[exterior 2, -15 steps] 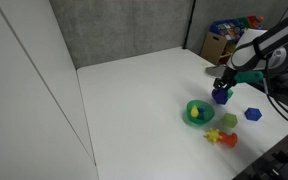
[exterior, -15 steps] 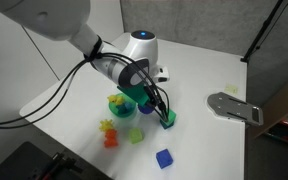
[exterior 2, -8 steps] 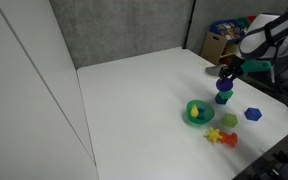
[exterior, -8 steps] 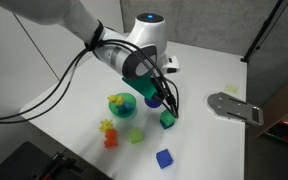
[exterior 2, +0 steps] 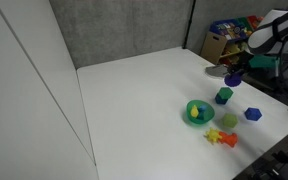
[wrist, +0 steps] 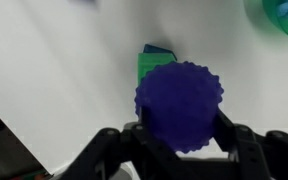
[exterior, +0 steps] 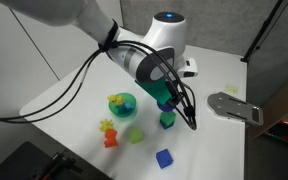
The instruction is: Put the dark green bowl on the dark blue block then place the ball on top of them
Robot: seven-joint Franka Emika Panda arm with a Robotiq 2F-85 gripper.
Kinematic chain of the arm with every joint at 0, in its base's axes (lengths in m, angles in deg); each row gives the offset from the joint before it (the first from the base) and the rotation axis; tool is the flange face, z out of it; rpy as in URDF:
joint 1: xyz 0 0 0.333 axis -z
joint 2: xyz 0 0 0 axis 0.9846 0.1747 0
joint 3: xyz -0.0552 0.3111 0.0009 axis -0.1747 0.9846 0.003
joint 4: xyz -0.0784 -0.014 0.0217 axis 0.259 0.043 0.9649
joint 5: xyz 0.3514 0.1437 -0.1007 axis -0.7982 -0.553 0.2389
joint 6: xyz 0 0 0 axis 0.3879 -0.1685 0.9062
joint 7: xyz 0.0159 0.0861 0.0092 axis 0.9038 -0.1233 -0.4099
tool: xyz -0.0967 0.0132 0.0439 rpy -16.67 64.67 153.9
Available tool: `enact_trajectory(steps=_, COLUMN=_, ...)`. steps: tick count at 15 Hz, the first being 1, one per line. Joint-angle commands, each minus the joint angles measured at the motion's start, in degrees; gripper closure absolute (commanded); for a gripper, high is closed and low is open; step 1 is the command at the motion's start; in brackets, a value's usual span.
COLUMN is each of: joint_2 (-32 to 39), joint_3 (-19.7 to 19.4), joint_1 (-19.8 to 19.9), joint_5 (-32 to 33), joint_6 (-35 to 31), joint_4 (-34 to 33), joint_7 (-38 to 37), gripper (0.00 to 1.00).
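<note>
- The pincer (wrist: 179,141) is clamped on the ball (wrist: 179,102); in the wrist view its two dark fingers (wrist: 112,148) press in from either side of the ball's lower half.
- The ball is dark blue, and up close in the wrist view its surface looks finely knobbly.
- In an exterior view the ball (exterior 2: 232,79) hangs in the air, lifted clear of the table (exterior 2: 134,100) and touching nothing beneath it.
- The dark green bowl (wrist: 150,68) sits on the dark blue block (wrist: 162,48). Only a thin blue edge of the block shows past the bowl in the wrist view.
- In both exterior views this small stack (exterior: 167,119) (exterior 2: 224,96) stands on the table just below the pincer and slightly to one side, apart from the ball.
- A larger teal bowl (exterior: 123,103) with yellow pieces in it stands near the stack.
- A pale yellow-green cube (exterior: 135,135) lies just beside the teal bowl.
- A brighter blue cube (exterior: 164,158) sits on its own nearer the table edge.
- Small orange and yellow pieces (exterior: 109,134) are clustered close to the pale cube.
- A flat grey metal plate (exterior: 234,107) lies further off on the table.
</note>
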Motion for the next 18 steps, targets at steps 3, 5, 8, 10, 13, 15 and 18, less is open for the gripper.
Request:
enact_trajectory(steps=3, joint_2=2.7, joint_3=-0.37, joint_1=0.9, joint_5=-0.35, joint_6=0.91, joint_4=-3.46, joint_7=0.31, gripper=0.64)
enact_trajectory(steps=5, joint_2=3.68, joint_3=-0.45, joint_1=1.15, joint_5=-0.37, joint_6=1.05, joint_4=-4.27, joint_7=0.33, gripper=0.64)
enact_trajectory(steps=8, joint_2=4.94, joint_3=-0.47, joint_1=1.44, joint_5=-0.36, joint_6=1.08, joint_4=-5.12, joint_7=0.4, gripper=0.64)
enact_trajectory(steps=10, joint_2=5.49, joint_3=-0.4, joint_1=1.56, joint_5=-0.36, joint_6=1.09, joint_4=-5.36, joint_7=0.47, gripper=0.64)
enact_trajectory(steps=13, joint_2=6.4, joint_3=-0.22, joint_1=1.55, joint_5=-0.31, joint_6=0.78, joint_4=-5.49, joint_7=0.64, gripper=0.64)
enact_trajectory(steps=15, joint_2=6.93, joint_3=-0.09, joint_1=1.57, joint_5=-0.31, joint_6=0.85, joint_4=-5.89, joint_7=0.74, gripper=0.64)
enact_trajectory(steps=18, joint_2=7.46, joint_3=-0.19, joint_1=1.35, joint_5=-0.02, joint_6=0.6, joint_4=-6.49, joint_7=0.67, gripper=0.64)
